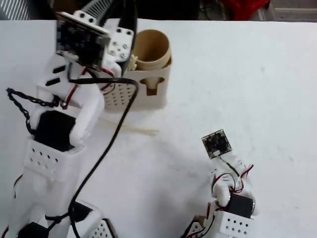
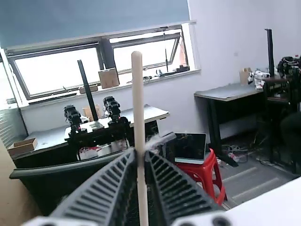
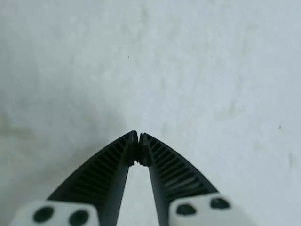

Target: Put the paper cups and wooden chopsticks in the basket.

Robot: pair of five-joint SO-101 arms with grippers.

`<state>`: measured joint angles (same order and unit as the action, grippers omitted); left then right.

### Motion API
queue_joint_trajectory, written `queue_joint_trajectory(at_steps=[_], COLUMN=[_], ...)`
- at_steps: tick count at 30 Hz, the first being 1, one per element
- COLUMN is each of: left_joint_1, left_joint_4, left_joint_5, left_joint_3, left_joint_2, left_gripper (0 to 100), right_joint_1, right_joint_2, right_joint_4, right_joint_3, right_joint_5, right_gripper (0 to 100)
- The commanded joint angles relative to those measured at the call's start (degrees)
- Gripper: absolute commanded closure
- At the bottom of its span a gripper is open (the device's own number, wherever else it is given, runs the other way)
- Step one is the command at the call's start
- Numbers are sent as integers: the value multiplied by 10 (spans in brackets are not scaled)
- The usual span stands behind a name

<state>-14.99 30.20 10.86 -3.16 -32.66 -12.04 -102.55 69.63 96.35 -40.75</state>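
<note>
A wooden chopstick [image 2: 137,103] is being pinched between the ribbed jaws of the left gripper [image 2: 140,153]. The jaws are being pressed tight against the stick partway along its length, so part of it is standing free above the tips and part is running on below them. The stick is being carried upright, a hold judged to suit lowering it end-first into the basket [image 1: 148,96] rather than laying it across the rim.

In the high view, the left arm is being held out to the basket at the far side of the table [image 1: 247,89], with its wrist over the basket's edge. The paper cups [image 1: 151,47] are being kept nested and upright in one end of the basket, so that part of the job is judged done, and the other end is being left free for the sticks.

A second chopstick [image 1: 131,130] is seen lying flat on the table just in front of the basket, apart from it and close beside the left arm. It is judged to be the next thing to be collected.

The right gripper [image 3: 138,141] is being held with its tips touching and nothing between them. It is pointed down at bare table, well apart from the basket, and is judged to be kept out of the working arm's way.
</note>
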Motion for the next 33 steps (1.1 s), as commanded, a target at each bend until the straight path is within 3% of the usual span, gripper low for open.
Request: queue_joint_trajectory(at_steps=[1, 7, 20, 26, 33], left_joint_1=[62, 131, 142, 139, 143], left_joint_4=[-23, -24, -5, 23, 24], left_joint_5=[-83, -158, -160, -161, -157], left_joint_3=[9, 9, 8, 9, 9], left_joint_2=[14, 80, 97, 96, 96], left_gripper=[976, 976, 975, 858, 858], right_joint_1=[0, 0, 0, 0, 0], right_joint_2=[-4, -4, -4, -4, -4], right_joint_4=[2, 2, 2, 2, 2], right_joint_3=[5, 5, 5, 5, 5], right_joint_5=[-2, -2, -2, -2, -2], right_gripper=[981, 981, 981, 981, 981])
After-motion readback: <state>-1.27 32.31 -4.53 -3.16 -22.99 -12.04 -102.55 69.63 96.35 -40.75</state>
